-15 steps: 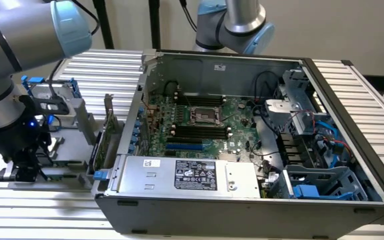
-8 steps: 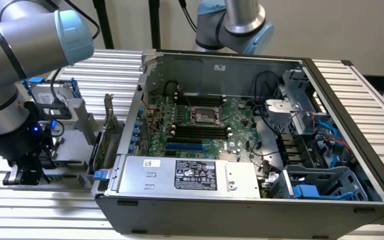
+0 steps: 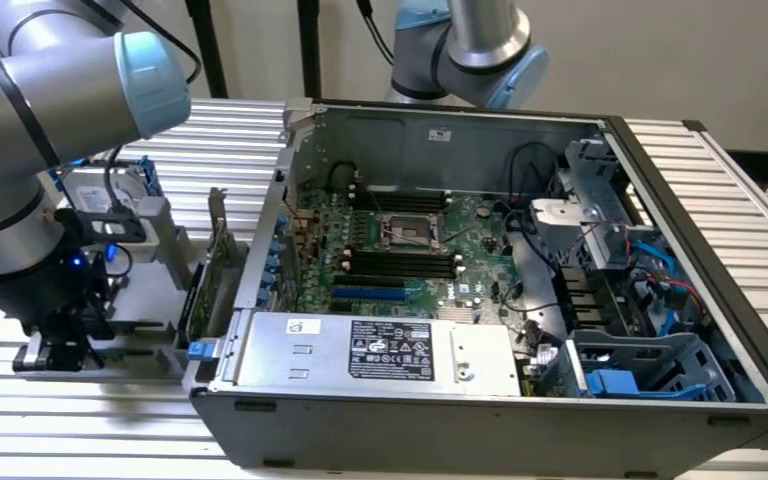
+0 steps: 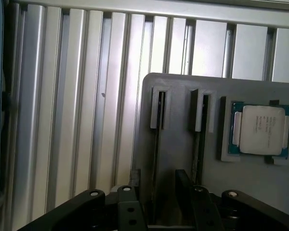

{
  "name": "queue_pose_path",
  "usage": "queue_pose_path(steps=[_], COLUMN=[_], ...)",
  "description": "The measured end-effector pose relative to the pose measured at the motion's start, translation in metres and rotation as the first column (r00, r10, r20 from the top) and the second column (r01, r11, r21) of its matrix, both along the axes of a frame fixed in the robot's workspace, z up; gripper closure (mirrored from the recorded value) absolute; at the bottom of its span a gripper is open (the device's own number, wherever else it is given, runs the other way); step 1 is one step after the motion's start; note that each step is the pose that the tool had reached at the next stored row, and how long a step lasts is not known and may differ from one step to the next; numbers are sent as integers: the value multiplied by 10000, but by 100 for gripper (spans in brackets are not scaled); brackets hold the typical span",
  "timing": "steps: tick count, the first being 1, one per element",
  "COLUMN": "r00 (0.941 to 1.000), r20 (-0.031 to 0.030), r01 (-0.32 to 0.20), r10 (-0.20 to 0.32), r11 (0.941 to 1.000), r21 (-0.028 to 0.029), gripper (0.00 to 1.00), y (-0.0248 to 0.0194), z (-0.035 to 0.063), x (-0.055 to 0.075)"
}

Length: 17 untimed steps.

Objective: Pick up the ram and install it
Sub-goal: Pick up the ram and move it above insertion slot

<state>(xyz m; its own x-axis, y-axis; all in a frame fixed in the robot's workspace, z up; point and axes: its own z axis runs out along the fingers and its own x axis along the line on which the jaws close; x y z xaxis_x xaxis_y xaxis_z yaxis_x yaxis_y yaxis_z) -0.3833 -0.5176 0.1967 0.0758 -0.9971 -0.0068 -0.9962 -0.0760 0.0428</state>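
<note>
The hand [image 4: 160, 195] is open, its two dark fingers [image 4: 129, 207] spread apart and gripping nothing, low over a grey holder [image 4: 183, 96] that rests on the ribbed metal desk [image 4: 77, 96]. The ram [image 4: 157, 139] stands on edge in a narrow slot of that holder, seen as a thin dark line running in between the fingers, with a second such slot just beside it and a square silver processor [image 4: 261, 130] in a recess further along. In the exterior view the hand sits at the exterior view's left of the open computer case [image 3: 491, 440], well apart from the motherboard [image 3: 471, 225] and its black slots.
</note>
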Motion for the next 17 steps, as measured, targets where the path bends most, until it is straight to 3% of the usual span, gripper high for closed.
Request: queue_pose_path(steps=[9,10,12,13,17], r00=[10000,10000,10000,10000,10000], r20=[-3,-2,-1,-1,0], r01=[0,0,0,0,0], r10=[0,0,0,0,0], r11=[10000,10000,10000,10000,10000], r21=[-85,-85,-89,-89,-88], gripper=[60,66,66,73,75], y=[7,7,7,7,7], z=[-34,-35,-36,-35,-36], x=[-5,-5,-5,-5,-5])
